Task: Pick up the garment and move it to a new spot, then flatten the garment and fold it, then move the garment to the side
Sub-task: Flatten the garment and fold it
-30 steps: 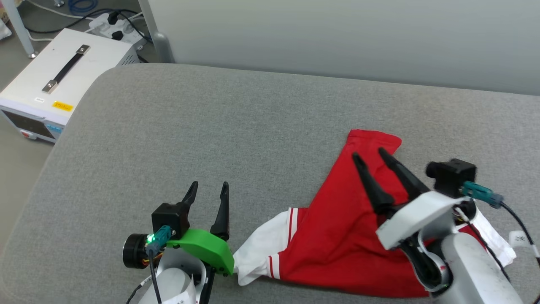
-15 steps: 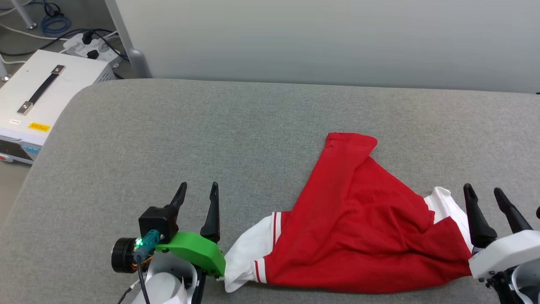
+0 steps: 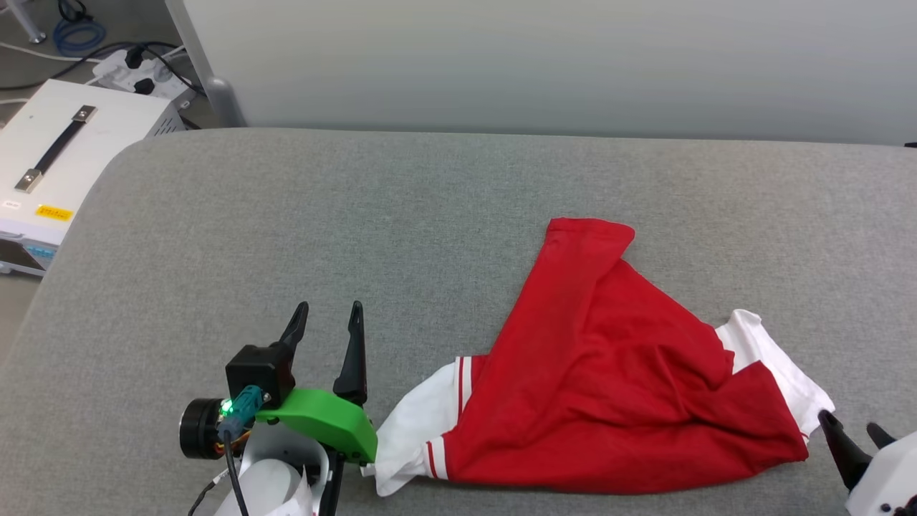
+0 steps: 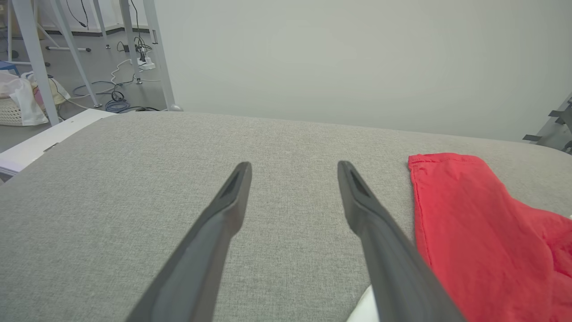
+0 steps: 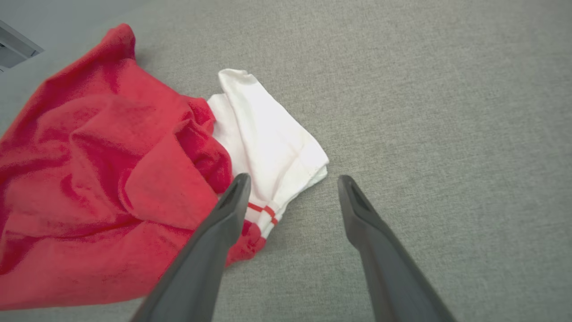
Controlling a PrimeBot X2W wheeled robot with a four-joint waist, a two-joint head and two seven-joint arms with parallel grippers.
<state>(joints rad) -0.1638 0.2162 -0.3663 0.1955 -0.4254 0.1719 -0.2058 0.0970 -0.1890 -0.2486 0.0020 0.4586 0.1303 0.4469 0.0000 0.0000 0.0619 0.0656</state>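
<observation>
Garment (image 3: 609, 373): lies crumpled on the grey surface (image 3: 358, 215), held by neither arm; the red body is bunched, with a white sleeve at each end.
Left jaws: spread wide and empty, fingers (image 4: 223, 214) pointing out over bare surface.
Right jaws: also spread wide and empty, fingers (image 5: 210, 241) well above the surface.
Garment from the left jaws: off to their right. The red cloth (image 4: 469, 223) starts just beside the right-hand finger, and the near sleeve (image 3: 415, 430) sits back by the wrist, behind the fingertips and not between them.
Garment from the right jaws: ahead and to their left. The far sleeve (image 5: 268, 143) lies just ahead of the left-hand fingertip with its striped cuff (image 5: 261, 210) right at that tip. The gap between the fingers is mostly over bare surface.
Long axis: runs from one pair of jaws to the other, sleeve to sleeve, with one red flap (image 3: 587, 244) reaching forward, away from both.
Nearer arm: each has a sleeve close by, but the right jaws look better lined up, since they point at theirs while the left jaws point past theirs.
Step, as I judge it: the garment is not flat yet. The right jaws need a small shift left to straddle the cuff; the left jaws need to draw back and turn right.
Risk: pinching bunched red layers along with the sleeve.
</observation>
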